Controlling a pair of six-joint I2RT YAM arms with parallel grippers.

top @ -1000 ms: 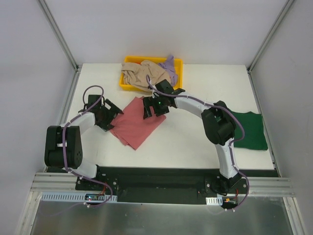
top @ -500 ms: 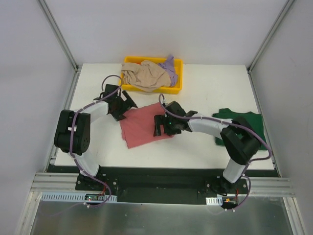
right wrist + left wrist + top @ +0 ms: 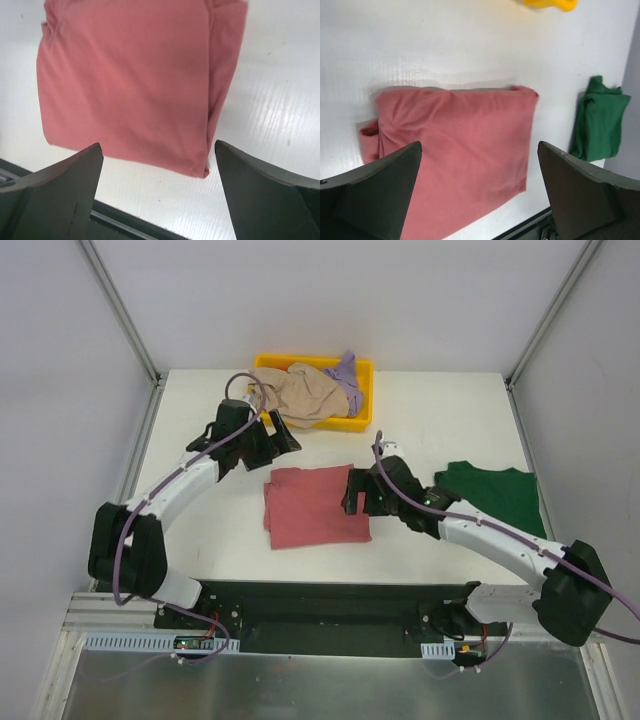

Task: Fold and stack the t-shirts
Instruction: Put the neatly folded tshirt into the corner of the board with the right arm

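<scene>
**Red shirt folded mid-table, both grippers spread wide**

Pale grey walls (image 3: 350, 290) close in the white table (image 3: 200, 530) on three sides, with a metal post (image 3: 120, 310) slanting down at the upper left and another at the upper right.

At left of centre, the left gripper (image 3: 280, 443) hangs just in front of the tray's near left corner. Its fingers (image 3: 375, 195) are spread far apart with nothing between them.

The yellow tray (image 3: 362, 420) sits at the table's far edge. The beige shirt (image 3: 300, 395) is heaped in it and spills over the left rim. The lavender shirt (image 3: 345, 375) is mostly buried behind the beige one, with only a crumpled bit showing. In the left wrist view the tray is cut off at the top edge.

The red shirt (image 3: 315, 505) lies folded into a rough rectangle in the middle of the frame, flat on the table.

The right gripper (image 3: 352, 495) hovers at the red shirt's right edge, spread open and empty. It does not touch the cloth.

At the right, well apart from the red shirt, lies the green shirt (image 3: 495, 495). The right arm crosses its lower left part and hides that corner.
</scene>
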